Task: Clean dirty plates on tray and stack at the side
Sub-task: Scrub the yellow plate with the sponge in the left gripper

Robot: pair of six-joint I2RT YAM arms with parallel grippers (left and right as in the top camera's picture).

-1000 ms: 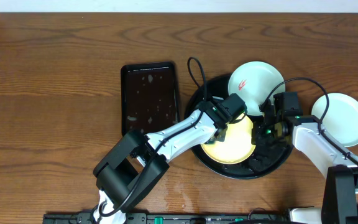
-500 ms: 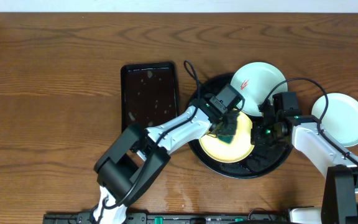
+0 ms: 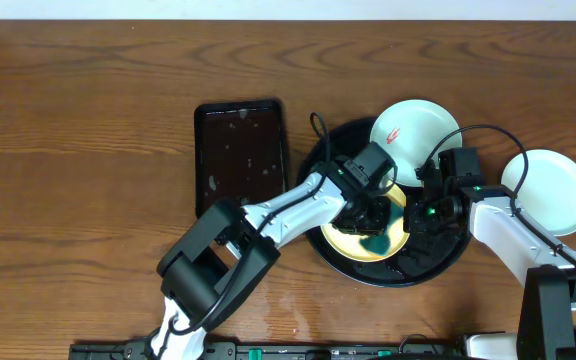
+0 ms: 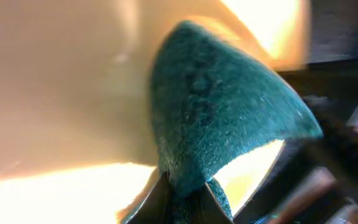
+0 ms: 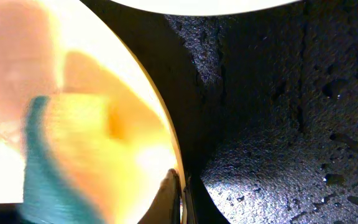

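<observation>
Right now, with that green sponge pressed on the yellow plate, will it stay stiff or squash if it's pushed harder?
It will probably squash: the sponge is already folded into a cone where the left gripper pinches it. Its rough, fuzzy face should drag rather than slide on the yellow plate.

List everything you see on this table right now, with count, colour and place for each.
Yellow plate: one, yellow, inside the round tray.
Smeared plate: one, white with a red mark, over the round tray's far rim.
Plain plate: one, white, on the table, far right.
Round tray: one, black, centre-right.
Rectangular tray: one, black, left of the round tray.
Sponge: one, teal, on the yellow plate.
Table: one, brown wood.
Left gripper: shut on the sponge.
Right gripper: shut on the yellow plate's rim.
</observation>
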